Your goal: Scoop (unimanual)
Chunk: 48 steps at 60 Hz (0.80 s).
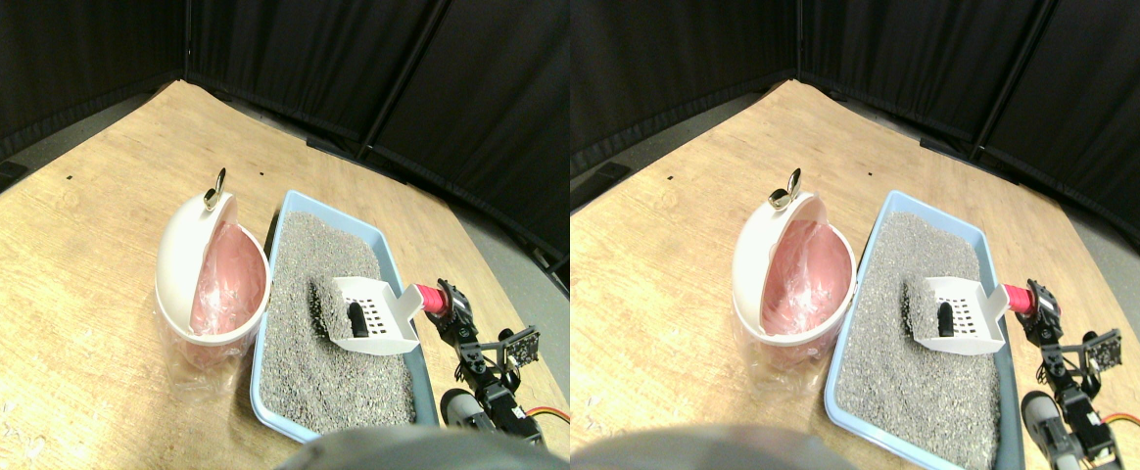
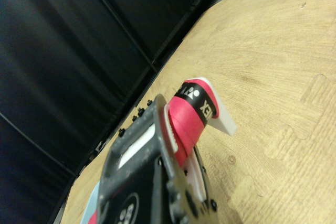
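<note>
One dark lump half hidden inside the scoop over litter.

We take the litter tray as our landmark; it lies on the table; the bin stands touching its left side; the scoop sits in the litter near its right wall; the right gripper lies just right of it, at the scoop's handle.
</note>
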Available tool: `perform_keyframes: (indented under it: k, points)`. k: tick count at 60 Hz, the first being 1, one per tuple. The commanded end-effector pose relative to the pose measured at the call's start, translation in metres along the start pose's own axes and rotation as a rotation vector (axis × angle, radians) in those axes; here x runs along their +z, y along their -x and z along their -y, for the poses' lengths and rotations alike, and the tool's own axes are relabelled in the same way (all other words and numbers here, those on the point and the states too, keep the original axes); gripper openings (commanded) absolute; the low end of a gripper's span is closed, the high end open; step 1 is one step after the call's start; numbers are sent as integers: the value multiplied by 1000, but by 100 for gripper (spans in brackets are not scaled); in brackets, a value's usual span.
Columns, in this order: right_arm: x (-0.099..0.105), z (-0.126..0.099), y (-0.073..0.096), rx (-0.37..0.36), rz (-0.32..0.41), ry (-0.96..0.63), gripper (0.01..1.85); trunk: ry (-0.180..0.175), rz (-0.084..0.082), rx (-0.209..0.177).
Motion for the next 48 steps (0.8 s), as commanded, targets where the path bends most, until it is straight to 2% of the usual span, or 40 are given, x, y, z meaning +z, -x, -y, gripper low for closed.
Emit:
perform_keyframes:
  k: [1,10,15,26,27,48]
  points:
    - [16,-9,-3,35,79,-97,6,9,19,-5]
    - [24,-8,-4,-12,90,-228,6,6,24,-10]
    - [30,-8,-4,-2,99,-196,6,5,27,-11]
    - [40,-7,-10,70,123,-308,6,6,32,-11]
    - [40,-7,-10,70,123,-308,6,7,36,-10]
    - [41,-19,-10,54,90,-472,6,12,43,-3]
